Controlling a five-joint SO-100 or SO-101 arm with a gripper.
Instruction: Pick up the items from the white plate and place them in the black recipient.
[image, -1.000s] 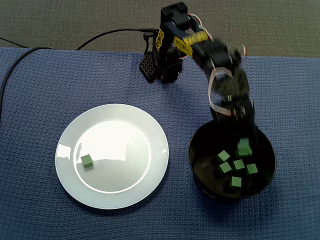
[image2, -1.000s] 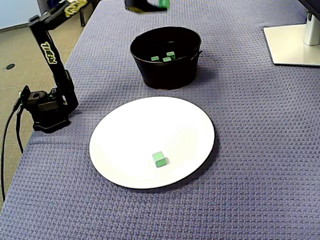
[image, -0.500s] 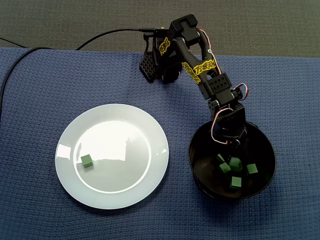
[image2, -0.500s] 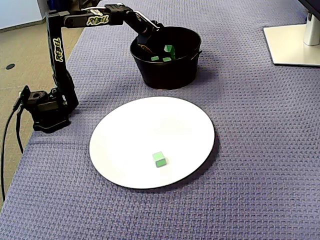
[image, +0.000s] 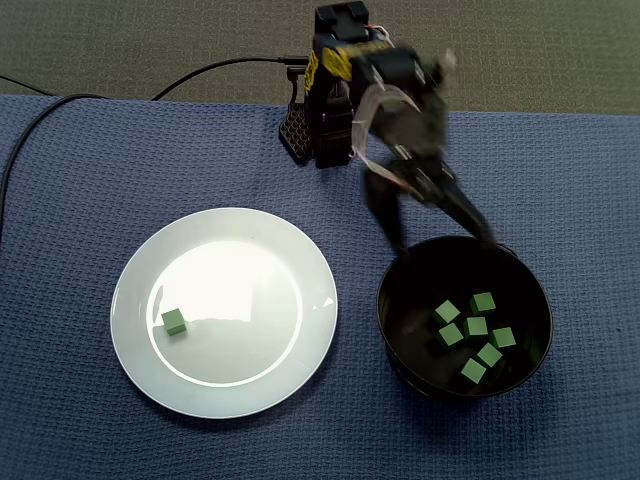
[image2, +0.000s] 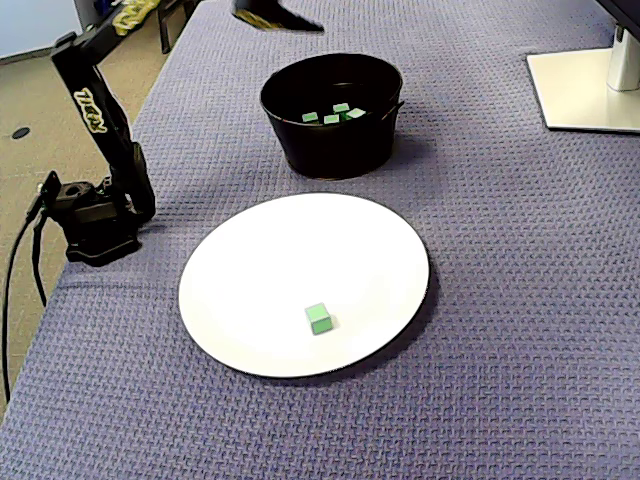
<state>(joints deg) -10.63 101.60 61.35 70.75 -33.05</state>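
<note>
Cube (image: 174, 321) on the white plate (image: 250, 260) looks small, light and hard; pinch its two flat sides. Hand (image: 443, 240) is spread wide, holding nothing.

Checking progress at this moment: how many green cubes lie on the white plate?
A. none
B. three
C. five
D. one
D: a single green cube lies on the white plate, towards its left side in that fixed view. The other green cubes are already inside the black bowl.
</note>
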